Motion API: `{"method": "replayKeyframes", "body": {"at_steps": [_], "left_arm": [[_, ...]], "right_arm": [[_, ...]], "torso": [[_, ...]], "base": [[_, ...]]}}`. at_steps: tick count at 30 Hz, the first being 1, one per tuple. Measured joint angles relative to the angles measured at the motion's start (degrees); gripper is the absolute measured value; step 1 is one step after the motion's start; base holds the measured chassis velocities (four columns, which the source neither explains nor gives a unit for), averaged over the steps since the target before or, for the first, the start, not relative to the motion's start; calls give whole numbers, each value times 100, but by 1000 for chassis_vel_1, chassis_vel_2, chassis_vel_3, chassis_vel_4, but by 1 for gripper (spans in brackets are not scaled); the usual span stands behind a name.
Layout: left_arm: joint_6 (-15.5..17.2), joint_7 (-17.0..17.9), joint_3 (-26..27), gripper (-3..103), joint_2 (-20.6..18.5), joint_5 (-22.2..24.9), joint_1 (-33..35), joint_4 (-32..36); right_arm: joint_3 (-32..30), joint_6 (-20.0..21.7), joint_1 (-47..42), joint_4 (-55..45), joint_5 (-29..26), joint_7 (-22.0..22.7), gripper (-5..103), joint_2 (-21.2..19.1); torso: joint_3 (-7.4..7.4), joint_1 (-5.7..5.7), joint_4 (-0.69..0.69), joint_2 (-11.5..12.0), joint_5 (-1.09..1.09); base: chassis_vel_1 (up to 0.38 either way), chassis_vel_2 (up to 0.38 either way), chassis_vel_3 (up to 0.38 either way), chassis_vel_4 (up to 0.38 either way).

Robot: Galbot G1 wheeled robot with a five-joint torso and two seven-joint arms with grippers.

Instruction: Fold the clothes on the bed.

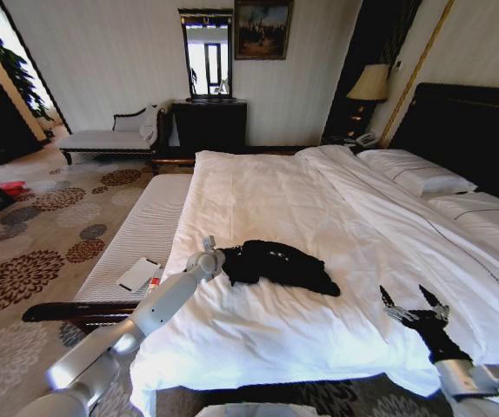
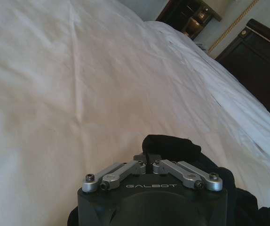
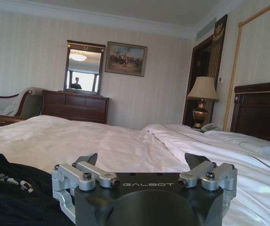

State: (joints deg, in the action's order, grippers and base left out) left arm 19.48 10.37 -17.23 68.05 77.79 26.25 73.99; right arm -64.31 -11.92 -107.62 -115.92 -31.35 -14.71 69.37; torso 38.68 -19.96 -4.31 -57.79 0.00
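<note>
Left gripper (image 1: 223,263): you have it pinched on the T-shirt (image 1: 280,263) edge; lift gently.
Right gripper (image 1: 415,306): spread wide, just above the bed (image 1: 276,195).

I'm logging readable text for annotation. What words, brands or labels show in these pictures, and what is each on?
"GALBOT": pale letters on the dark housing of the left claw, which is shut on the crumpled black soft-fabric T-shirt.
"GALBOT": same letters on the housing of the open right claw.
White lettering on the T-shirt: folded over, unreadable.
Small white booklet on the pale striped bench: print too small to read.
</note>
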Motion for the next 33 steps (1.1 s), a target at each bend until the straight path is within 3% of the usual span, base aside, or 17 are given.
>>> {"method": "replayKeyframes", "body": {"at_steps": [10,15,18,20,23,25,28,31,33], "left_arm": [[-302,-193,-111,1,-174,-465,-9,452],[-377,-261,-142,1,-486,-622,117,960],[-410,-310,-122,1,-686,-722,305,1117],[-412,-312,-119,1,-697,-731,319,1122],[-432,-307,-75,1,-738,-805,465,1130],[-435,-291,-58,1,-733,-815,486,1127],[-439,-206,-18,1,-692,-832,533,1103],[-440,-177,-18,1,-672,-842,534,1083],[-440,-141,-22,1,-627,-853,518,1040]], "right_arm": [[45,-2,76,140,-6,36,100,-150],[-32,37,168,325,-64,137,100,-682],[3,172,311,506,-65,237,100,-1321],[22,187,326,522,-65,241,100,-1375],[419,362,623,801,-165,321,100,-2083],[544,417,711,855,-233,346,100,-2253],[1123,539,1272,1113,-307,399,100,-2978],[1498,547,1633,1255,-264,378,100,-3285],[2221,580,2230,1455,-261,376,100,-3630]], "torso": [[0,0,-1,0,1],[0,0,-1,0,1],[0,0,1,0,-1],[0,0,1,0,0],[0,0,0,0,0],[0,0,0,0,1],[0,0,0,0,1],[1,0,-1,0,2],[1,0,3,0,-1]], "base": [[0,0,0,0],[0,0,0,0],[0,0,0,0],[0,0,0,0],[0,0,0,0],[0,0,0,0],[0,0,0,0],[0,0,0,0],[0,0,0,0]]}}
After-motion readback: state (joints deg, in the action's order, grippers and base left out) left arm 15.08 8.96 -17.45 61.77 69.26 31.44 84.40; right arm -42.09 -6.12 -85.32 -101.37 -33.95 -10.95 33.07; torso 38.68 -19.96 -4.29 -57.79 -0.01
